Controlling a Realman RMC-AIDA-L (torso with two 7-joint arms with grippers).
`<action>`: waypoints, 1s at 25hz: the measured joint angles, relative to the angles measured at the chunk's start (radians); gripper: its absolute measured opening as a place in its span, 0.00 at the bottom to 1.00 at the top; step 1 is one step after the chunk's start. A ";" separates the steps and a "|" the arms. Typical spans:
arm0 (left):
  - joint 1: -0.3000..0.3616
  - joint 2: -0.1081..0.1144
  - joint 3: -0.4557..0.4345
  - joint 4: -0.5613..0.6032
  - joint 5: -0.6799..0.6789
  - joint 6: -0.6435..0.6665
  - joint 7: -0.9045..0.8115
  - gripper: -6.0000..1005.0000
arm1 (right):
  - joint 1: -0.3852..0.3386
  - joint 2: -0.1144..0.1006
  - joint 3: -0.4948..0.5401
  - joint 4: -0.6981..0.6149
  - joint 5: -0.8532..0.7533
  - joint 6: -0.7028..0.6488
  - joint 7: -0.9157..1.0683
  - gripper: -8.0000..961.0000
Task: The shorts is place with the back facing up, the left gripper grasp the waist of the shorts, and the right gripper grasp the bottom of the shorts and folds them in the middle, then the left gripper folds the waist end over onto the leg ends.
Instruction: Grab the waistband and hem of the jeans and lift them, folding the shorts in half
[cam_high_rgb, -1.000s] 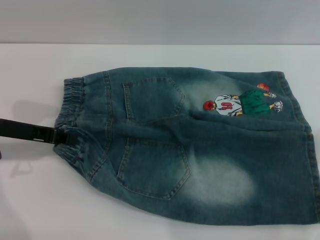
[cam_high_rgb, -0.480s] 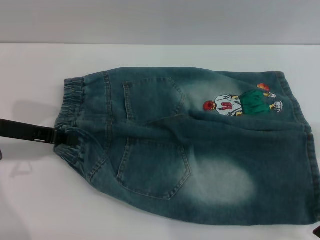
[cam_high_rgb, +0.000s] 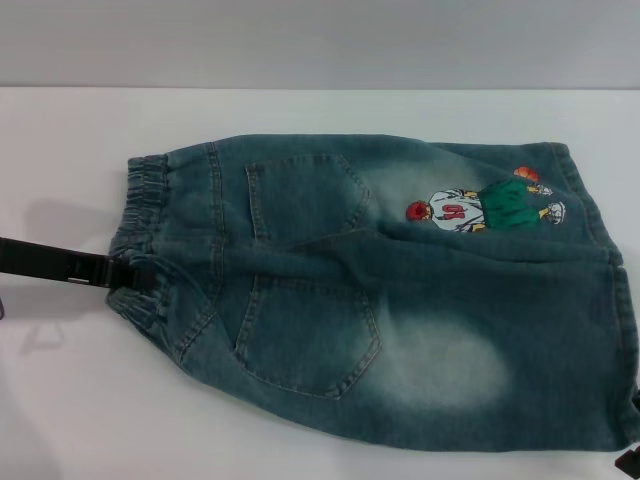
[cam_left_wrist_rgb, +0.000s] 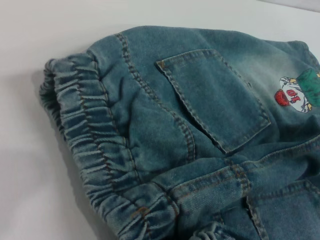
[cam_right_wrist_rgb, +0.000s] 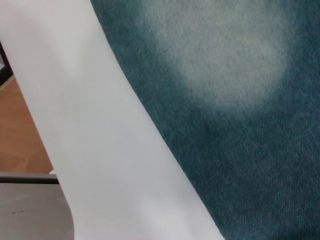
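Head view, shorts (cam_high_rgb: 380, 290): flat on the white table (cam_high_rgb: 70, 400), back up; long axis left-right, waist of the shorts (cam_high_rgb: 140, 245) left, leg ends (cam_high_rgb: 605, 260) right.
Head view, left gripper (cam_high_rgb: 118, 272): at the waistband's near-left part; clamped on it.
Head view, right gripper (cam_high_rgb: 632, 458): at the near-right corner, beside the hem; finger state cannot tell.
Left wrist view: gathered waistband and a back pocket (cam_left_wrist_rgb: 215, 100) directly ahead.
Right wrist view: the denim's near edge crosses the table; fingers unseen.

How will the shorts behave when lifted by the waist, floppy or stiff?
Probably floppy: the shorts lie flat with soft creases between the pockets. The waist is bunched elastic, so it likely compresses in a grip rather than slipping. The left gripper sits at it; thick denim looks fairly heavy, so it may sag.
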 joint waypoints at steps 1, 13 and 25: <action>0.000 0.000 0.000 0.000 0.000 0.000 0.000 0.09 | 0.000 0.001 -0.003 0.000 0.000 0.000 0.000 0.80; 0.000 0.000 -0.001 0.000 0.000 0.000 0.000 0.09 | -0.006 0.004 -0.054 0.000 -0.003 0.011 0.001 0.77; 0.001 -0.001 -0.004 0.000 0.000 0.001 0.001 0.09 | -0.009 0.004 -0.071 0.000 -0.006 0.039 0.005 0.47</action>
